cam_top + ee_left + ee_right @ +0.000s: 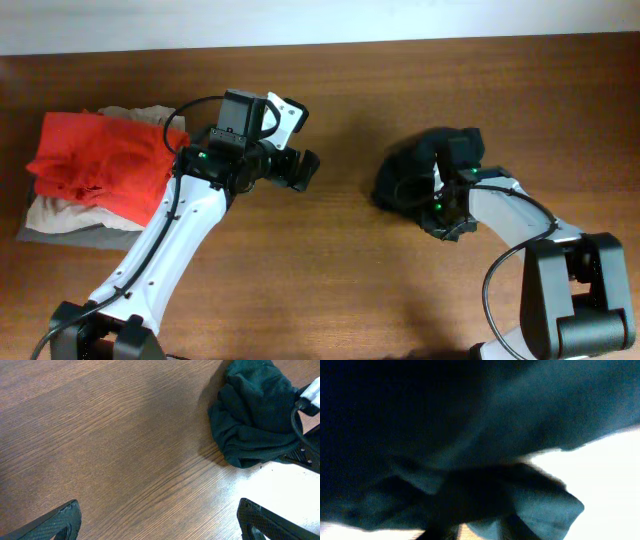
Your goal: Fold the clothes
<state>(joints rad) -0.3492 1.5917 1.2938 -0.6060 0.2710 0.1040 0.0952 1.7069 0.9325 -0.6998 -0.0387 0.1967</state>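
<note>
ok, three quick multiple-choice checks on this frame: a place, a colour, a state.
1. The black garment lies: A) far left B) right side, by the right arm C) on the floor.
2. Top of the folded stack: A) red B) blue C) green.
3. The left gripper is: A) shut on cloth B) shut, empty C) open, empty.
1 B: it sits bunched at that arm's wrist. 2 A: a red garment tops it. 3 C: fingers wide apart over bare table.
</note>
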